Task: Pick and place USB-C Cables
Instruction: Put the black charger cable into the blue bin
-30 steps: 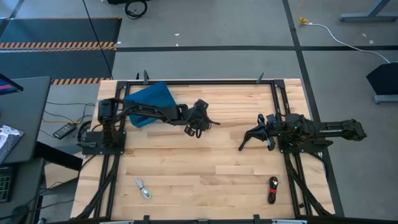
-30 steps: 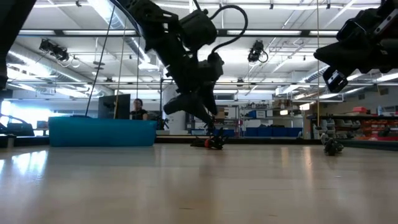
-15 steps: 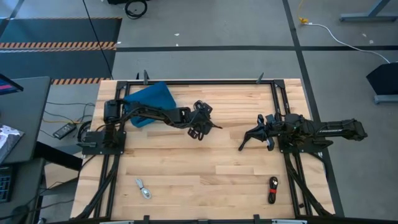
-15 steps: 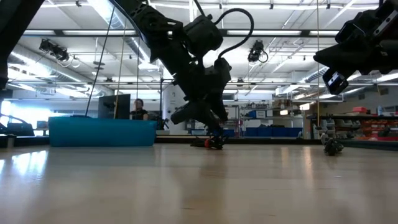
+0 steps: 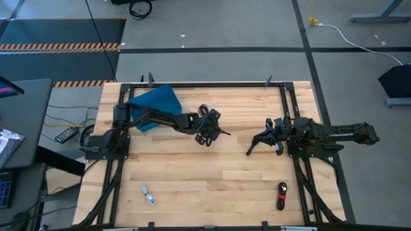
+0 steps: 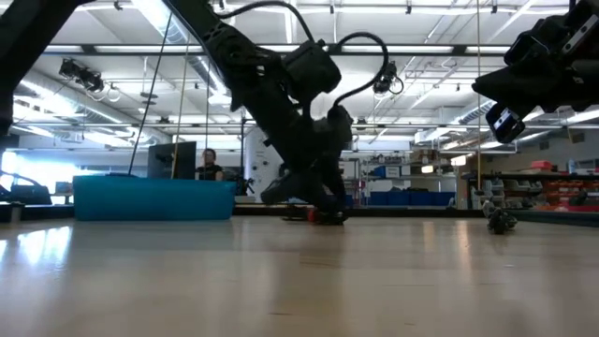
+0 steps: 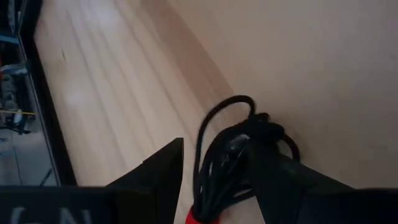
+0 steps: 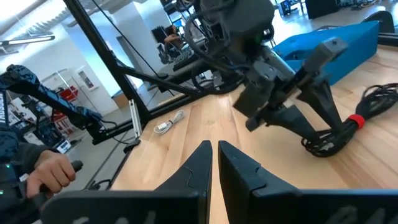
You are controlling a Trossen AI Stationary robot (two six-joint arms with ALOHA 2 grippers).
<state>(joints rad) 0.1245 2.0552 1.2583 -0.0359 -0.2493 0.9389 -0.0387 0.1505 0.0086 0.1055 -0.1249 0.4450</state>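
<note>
High view: the left gripper (image 5: 207, 135) sits low over a black cable (image 5: 207, 114) near mid-table, with a blue bin (image 5: 156, 102) behind the left arm; the right gripper (image 5: 260, 142) waits well apart on its own side. A grey cable (image 5: 148, 195) lies near the front edge, far from the left gripper, and a black-red cable (image 5: 282, 195) lies near the front edge on the right arm's side; both look untouched, so most of the task is judged still to do. Low view: the left gripper (image 6: 314, 198) is down at the table (image 6: 299, 281) surface, a red-marked coil just beside its tips; a person (image 6: 208, 165) sits far behind. Left wrist view: the fingers (image 7: 163, 171) are spread, straddling a black coil with a red tie (image 7: 231, 155); the coil lies on the wood between them, not yet clamped. Right wrist view: the right gripper (image 8: 214, 163) has its fingers nearly together, holding nothing; ahead, the left gripper (image 8: 323, 115) stands over the red-tied coil (image 8: 339, 134), the grey cable (image 8: 169, 122) farther off. A hand (image 8: 53, 169) shows at the edge. No readable writing or brand in any view.
</note>
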